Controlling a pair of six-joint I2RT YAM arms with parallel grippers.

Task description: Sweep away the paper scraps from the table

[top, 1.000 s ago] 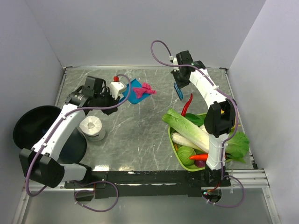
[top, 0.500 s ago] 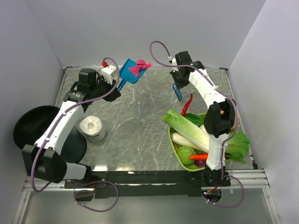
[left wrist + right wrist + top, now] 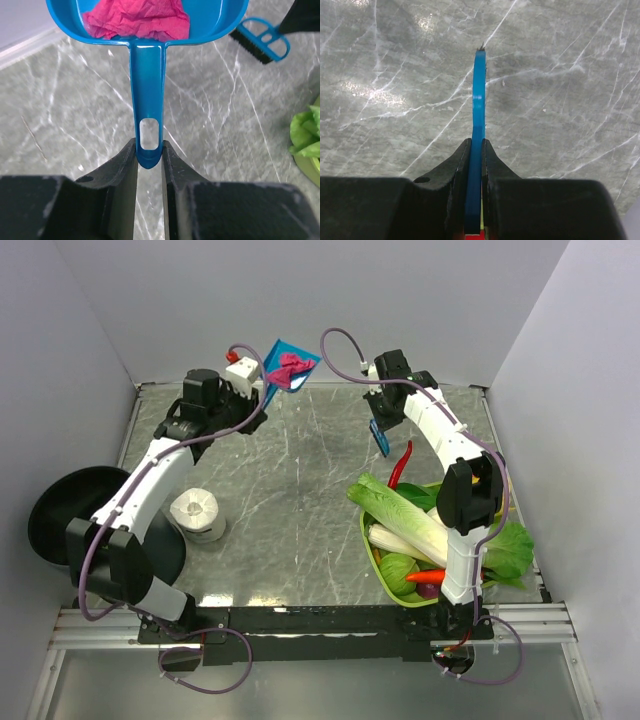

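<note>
The left end effector (image 3: pixel 149 150) is closed narrowly on the tail of the blue dustpan (image 3: pixel 148 90), its fingers pinching the handle at the hanging slot. One magenta paper scrap (image 3: pixel 137 20) lies crumpled inside the pan. The overhead view shows the pan held up clear of the desk (image 3: pixel 300 500), just left of centre near the back wall.

The right end effector (image 3: pixel 475 145) is closed on a blue brush (image 3: pixel 478 95). Its own camera sees the brush edge-on as a thin blade over bare marble, and whether the tip touches the desk cannot be told. The left wrist view shows the brush side-on, with a looped blue frame and dark bristles.

The overhead view shows the white tissue roll (image 3: pixel 197 510), the black bowl (image 3: pixel 60 510) off the desk's left edge, the red chilli (image 3: pixel 400 465) and the green basket (image 3: pixel 372 540) of vegetables.
</note>
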